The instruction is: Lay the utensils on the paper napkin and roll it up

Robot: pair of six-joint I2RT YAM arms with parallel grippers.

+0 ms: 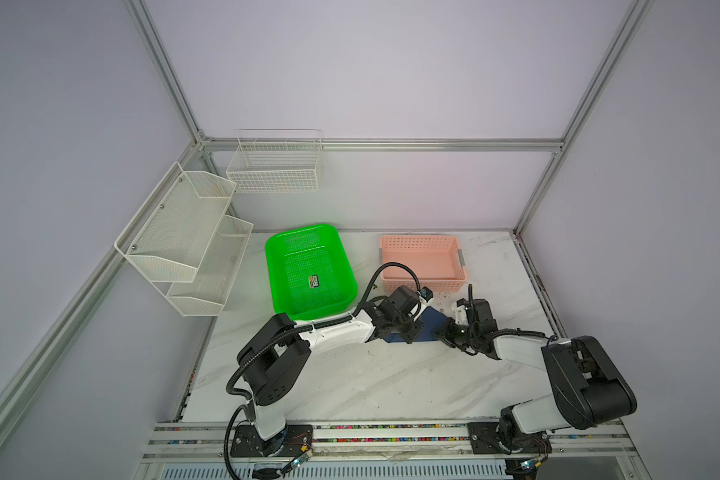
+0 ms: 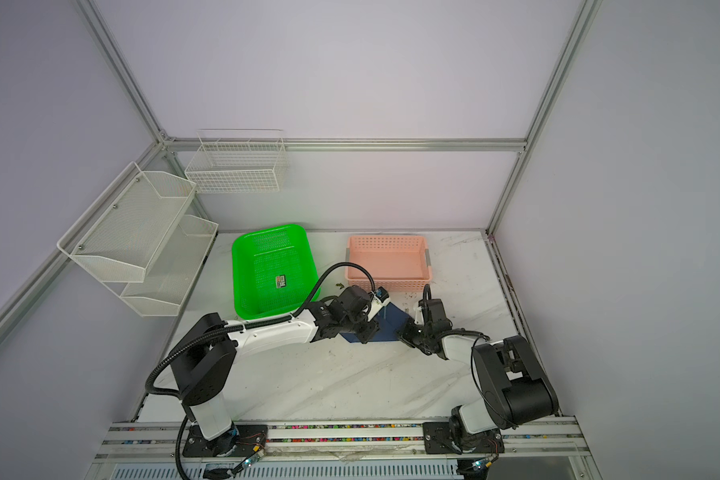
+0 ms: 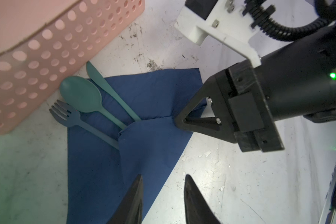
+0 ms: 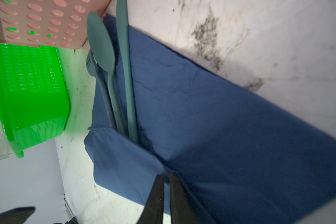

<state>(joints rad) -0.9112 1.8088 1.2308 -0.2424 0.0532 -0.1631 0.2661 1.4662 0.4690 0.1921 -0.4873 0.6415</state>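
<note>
In both top views the paper napkin (image 1: 430, 328) (image 2: 391, 326) is a small blue patch a little right of the middle of the frame. It lies on the white table (image 1: 350, 374), just below the pink basket (image 1: 420, 239). The green basket (image 1: 300, 228) sits to the left of the pink one. The left gripper (image 1: 412, 334) comes in from the left and the right gripper (image 1: 440, 332) from the right. The right one is down at the napkin, the left one is still above it, and they are close to each other. The arms hide the tips here, so I cannot tell from these views how the jaws stand.

The left wrist view shows more. The left gripper (image 3: 163, 179) is spread apart with nothing in it. One finger is over the napkin (image 3: 153, 93) and the other is over bare table. The right gripper (image 3: 177, 122) pinches a folded-over flap of the napkin. The utensils lie side by side on the napkin next to the pink basket (image 3: 37, 48): a spoon (image 3: 81, 95), a fork (image 3: 66, 114) and a long flat piece (image 3: 109, 91), maybe a knife. Their handles go under the flap.

In the right wrist view the right gripper (image 4: 166, 179) has its fingers almost pressed together on the edge of the fold. The spoon (image 4: 101, 42), fork (image 4: 91, 64) and long flat piece (image 4: 124, 58) stick out from under the flap, pointing away from the gripper toward the pink basket (image 4: 37, 19). The green basket (image 4: 27, 87) is beside them.
</note>
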